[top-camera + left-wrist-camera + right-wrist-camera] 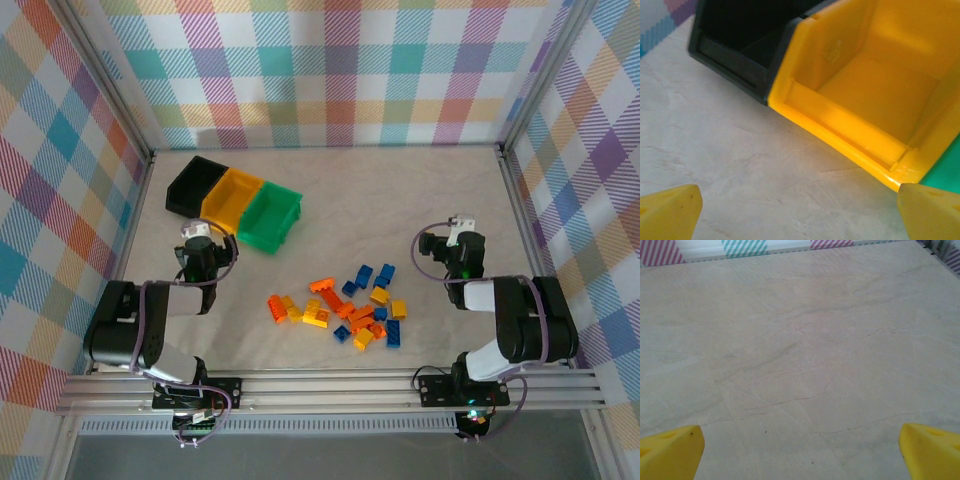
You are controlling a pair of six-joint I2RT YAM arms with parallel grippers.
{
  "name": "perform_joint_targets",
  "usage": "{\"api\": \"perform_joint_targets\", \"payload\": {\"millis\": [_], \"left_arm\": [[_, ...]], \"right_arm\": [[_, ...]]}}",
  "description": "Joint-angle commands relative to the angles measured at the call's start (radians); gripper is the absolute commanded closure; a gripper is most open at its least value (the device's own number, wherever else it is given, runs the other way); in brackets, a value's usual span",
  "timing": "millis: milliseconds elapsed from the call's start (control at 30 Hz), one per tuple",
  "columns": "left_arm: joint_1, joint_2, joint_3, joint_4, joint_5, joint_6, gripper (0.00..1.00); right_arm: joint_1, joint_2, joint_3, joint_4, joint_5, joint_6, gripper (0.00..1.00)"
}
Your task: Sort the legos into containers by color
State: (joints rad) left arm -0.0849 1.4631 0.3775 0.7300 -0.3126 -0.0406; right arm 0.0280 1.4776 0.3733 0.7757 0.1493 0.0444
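The legos (pixel 350 305) lie in a loose cluster on the table (pixel 420 190), lower centre of the top view. The containers (pixel 236 203) sit in a row at upper left. The left fingers (pixel 670 212) stand wide and empty near the yellow bin (pixel 875 85). The right fingers (pixel 927 452) stand wide over the table.

Containers (pixel 233 197) far left on table (pixel 420 200); legos (pixel 347 309) nearer, centre.

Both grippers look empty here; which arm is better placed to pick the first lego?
Probably right. Both are open, but the blue legos lie nearer the right gripper than any lego does the left gripper, which sits by the containers.
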Motion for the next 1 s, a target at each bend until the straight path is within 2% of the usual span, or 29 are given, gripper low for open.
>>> {"api": "perform_joint_targets", "payload": {"millis": [0, 67, 133, 233, 300, 333, 367, 433, 467, 567, 633, 667, 833, 967], "left_arm": [[-0.004, -0.123, 0.045, -0.113, -0.131, -0.053, 0.0], [0.001, -0.171, 0.035, -0.12, -0.158, -0.075, 0.0], [0.009, -0.219, 0.039, -0.17, -0.21, -0.156, 0.0], [0.073, -0.285, 0.057, -0.269, -0.23, -0.404, 0.0], [0.143, -0.33, 0.095, -0.438, -0.186, -0.647, 0.0], [0.177, -0.341, 0.109, -0.493, -0.163, -0.72, 0.0], [0.221, -0.35, 0.116, -0.513, -0.1, -0.756, 0.0], [0.294, -0.35, 0.112, -0.476, 0.079, -0.763, 0.0], [0.312, -0.344, 0.112, -0.465, 0.125, -0.77, 0.0], [0.326, -0.329, 0.111, -0.39, 0.24, -0.729, 0.0], [0.325, -0.314, 0.131, -0.382, 0.294, -0.716, 0.0], [0.325, -0.301, 0.154, -0.395, 0.327, -0.712, 0.0], [0.318, -0.195, 0.299, -0.466, 0.518, -0.691, 0.0], [0.223, -0.13, 0.466, -0.673, 0.515, -0.506, 0.05]], "right_arm": [[0.014, -0.128, 0.092, -0.211, 0.092, 0.038, 0.0], [0.015, -0.175, 0.151, -0.366, 0.129, 0.099, 0.0], [0.016, -0.205, 0.196, -0.472, 0.139, 0.144, 0.0], [0.017, -0.212, 0.274, -0.617, 0.207, 0.236, 0.0], [0.025, -0.195, 0.345, -0.752, 0.384, 0.392, 0.0], [0.026, -0.184, 0.376, -0.821, 0.476, 0.493, 0.0], [0.018, -0.18, 0.403, -0.887, 0.499, 0.584, 0.0], [-0.013, -0.192, 0.395, -0.849, 0.307, 0.546, 0.0], [-0.037, -0.207, 0.373, -0.816, 0.164, 0.541, 0.0], [-0.122, -0.251, 0.251, -0.685, -0.058, 0.726, 0.0], [-0.177, -0.235, 0.157, -0.465, -0.217, 0.785, 0.0], [-0.179, -0.222, 0.155, -0.438, -0.257, 0.771, 0.0], [-0.162, -0.162, 0.282, -0.61, -0.409, 0.67, 0.0], [-0.101, -0.142, 0.359, -0.76, -0.409, 0.539, 0.01]]}}
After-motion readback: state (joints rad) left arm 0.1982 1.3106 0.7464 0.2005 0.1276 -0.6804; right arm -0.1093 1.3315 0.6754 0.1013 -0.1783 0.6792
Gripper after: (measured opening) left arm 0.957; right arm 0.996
